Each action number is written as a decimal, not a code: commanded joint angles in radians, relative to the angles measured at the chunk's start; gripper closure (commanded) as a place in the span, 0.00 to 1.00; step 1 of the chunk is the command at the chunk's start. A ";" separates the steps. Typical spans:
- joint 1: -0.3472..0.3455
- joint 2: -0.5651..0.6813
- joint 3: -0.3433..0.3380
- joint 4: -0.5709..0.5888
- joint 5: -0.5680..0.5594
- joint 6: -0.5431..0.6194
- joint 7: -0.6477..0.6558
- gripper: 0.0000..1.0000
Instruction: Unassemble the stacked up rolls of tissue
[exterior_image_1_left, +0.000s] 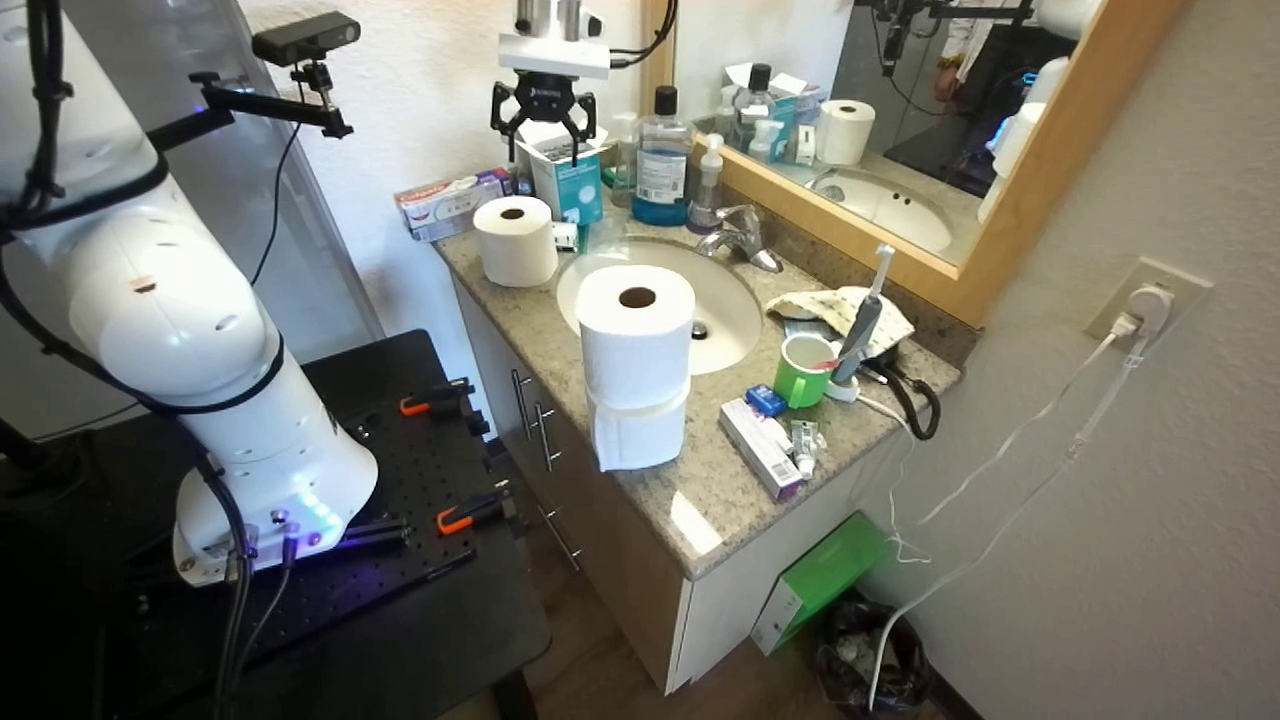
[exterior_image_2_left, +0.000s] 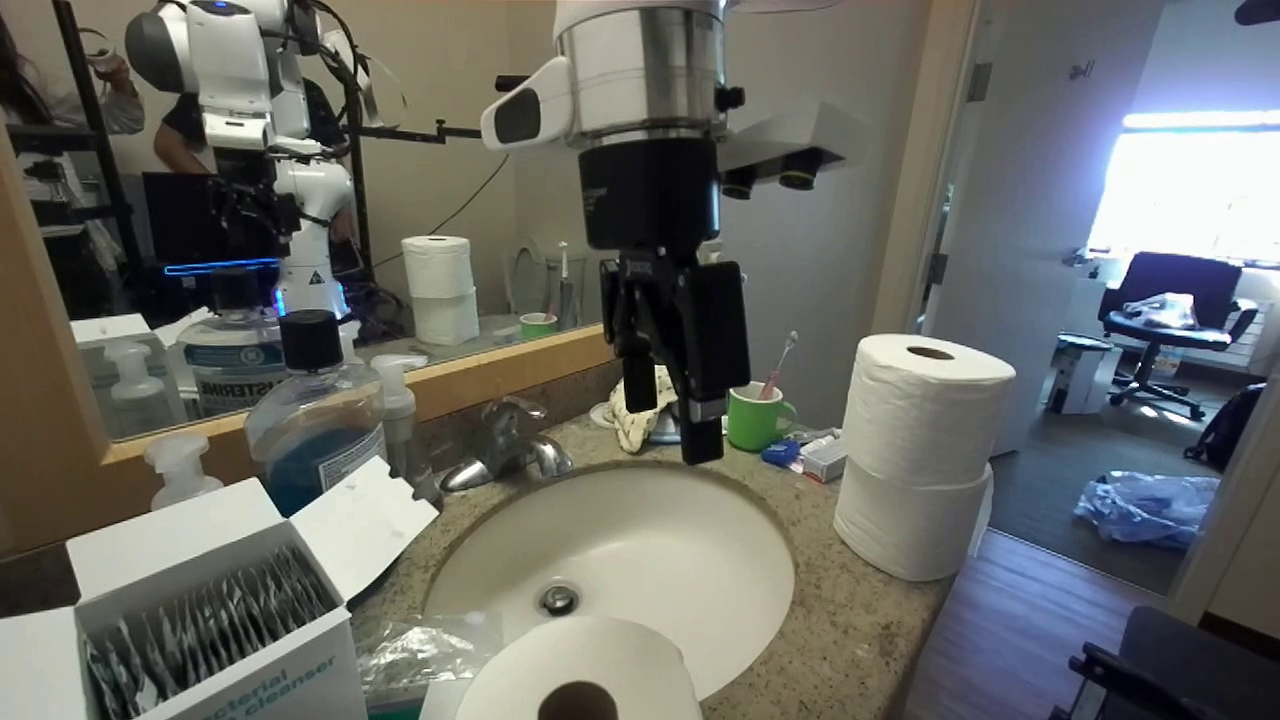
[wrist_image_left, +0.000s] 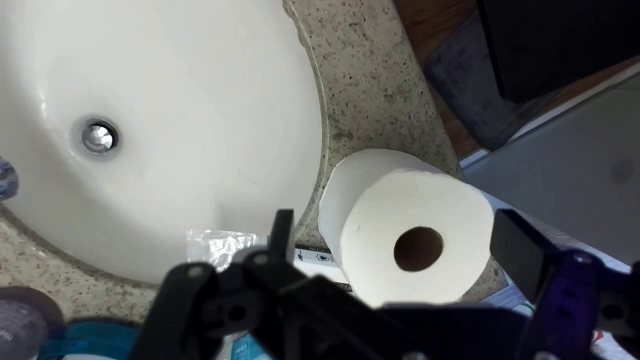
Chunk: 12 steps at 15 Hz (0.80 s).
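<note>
Stack of two plain white cylindrical tissue rolls (exterior_image_1_left: 637, 368), upright, one resting on the other: the upper shows a round brown hollow core in its top face, the lower a loose white paper flap (exterior_image_2_left: 983, 510) down its side. A single matching white tissue roll (wrist_image_left: 410, 215) stands apart from them, its dark core facing up. In an exterior view the stack lies at six o'clock of the oval white sink (exterior_image_1_left: 735, 310), the single roll at ten.

From the black two-fingered gripper (exterior_image_1_left: 544, 155), in an exterior view, the stack is well apart at five o'clock. In the wrist view the spread fingers (wrist_image_left: 517, 250) stand at nine and three o'clock of the single roll; in both exterior views their tips are above it.

Along the speckled beige stone countertop (exterior_image_1_left: 705, 465), in an exterior view, the front edge passes close to the stack at seven o'clock, and stone shows to the corner between five and six. A long white-and-purple carton (exterior_image_1_left: 762, 448) lies near the stack at four o'clock; a bright green mug (exterior_image_1_left: 797, 385) stands at three. The wrist view shows the single roll between the sink rim at ten o'clock and the countertop's outer edge at one. In an exterior view an open teal-and-white cardboard box (exterior_image_1_left: 580, 195) stands near that roll, at one.
</note>
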 joint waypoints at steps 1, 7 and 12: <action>-0.012 -0.015 0.005 -0.009 0.001 -0.016 0.007 0.00; -0.057 -0.156 -0.050 -0.123 0.104 0.016 -0.013 0.00; -0.072 -0.270 -0.119 -0.199 0.175 0.017 -0.015 0.00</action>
